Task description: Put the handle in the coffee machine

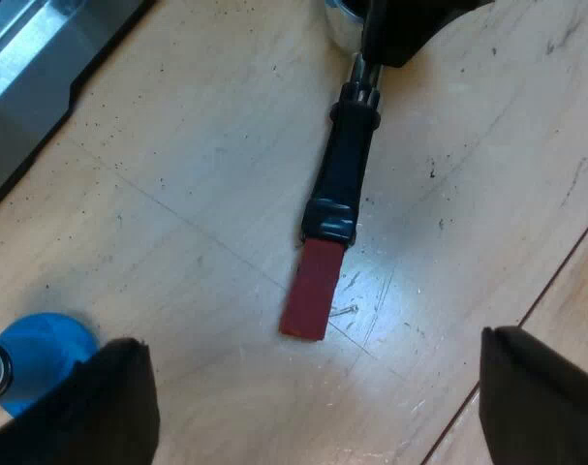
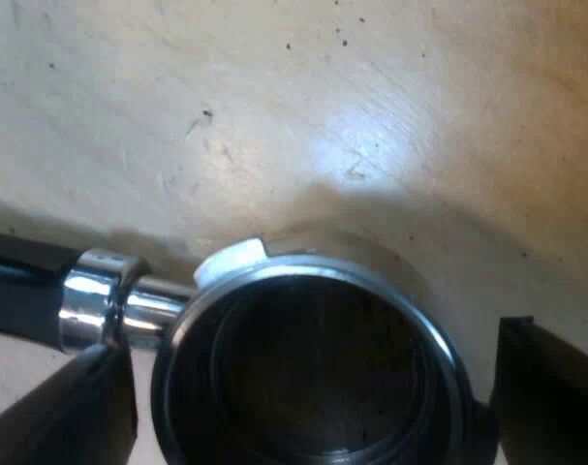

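Right gripper: fingers spread wide, one on either side of the holder's round basket end, gripping nothing. I can't tell whether a pad touches the rim.
Left gripper: also wide open and empty, hovering above the holder's red end and apart from it.
Holder: lying flat on the wooden table, not in the machine. Its basket looks dark and empty, and the dark handle runs out to the red tip.
Blue tamper: on the table, well apart from the holder.
Grey metal edge: likely the espresso machine's base, well apart from the holder.
Doing it well: the step in hand looks like the pick-up. Close squarely across the basket so the holder stays level, lift clear before turning toward the machine, and keep the left gripper out of the handle's swing.
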Robot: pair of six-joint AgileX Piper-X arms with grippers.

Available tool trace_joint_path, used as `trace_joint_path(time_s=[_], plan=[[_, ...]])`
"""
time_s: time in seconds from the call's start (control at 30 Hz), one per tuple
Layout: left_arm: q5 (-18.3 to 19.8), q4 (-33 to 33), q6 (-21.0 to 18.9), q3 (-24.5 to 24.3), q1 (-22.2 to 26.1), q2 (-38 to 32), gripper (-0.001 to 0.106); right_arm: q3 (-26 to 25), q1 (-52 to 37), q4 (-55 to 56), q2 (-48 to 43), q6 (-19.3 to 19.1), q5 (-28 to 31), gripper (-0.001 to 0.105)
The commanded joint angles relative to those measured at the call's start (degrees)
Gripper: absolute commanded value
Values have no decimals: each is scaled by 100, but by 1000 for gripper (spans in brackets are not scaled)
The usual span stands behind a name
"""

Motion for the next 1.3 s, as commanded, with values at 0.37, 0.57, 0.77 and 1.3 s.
trace_joint_path(time_s=[0.37, 0.57, 0.77, 1.3], plan=[[30, -16, 17, -28, -28, 10, 70, 43, -9, -127, 294, -46, -251, 76], [30, -16, 17, -28, -28, 10, 70, 43, -9, -214, 489, 101, -240, 76], [30, -16, 17, -28, -28, 10, 70, 43, -9, -202, 575, 104, -208, 76], [30, -27, 17, -28, -28, 10, 70, 60, 3, -158, 575, 104, -231, 70]])
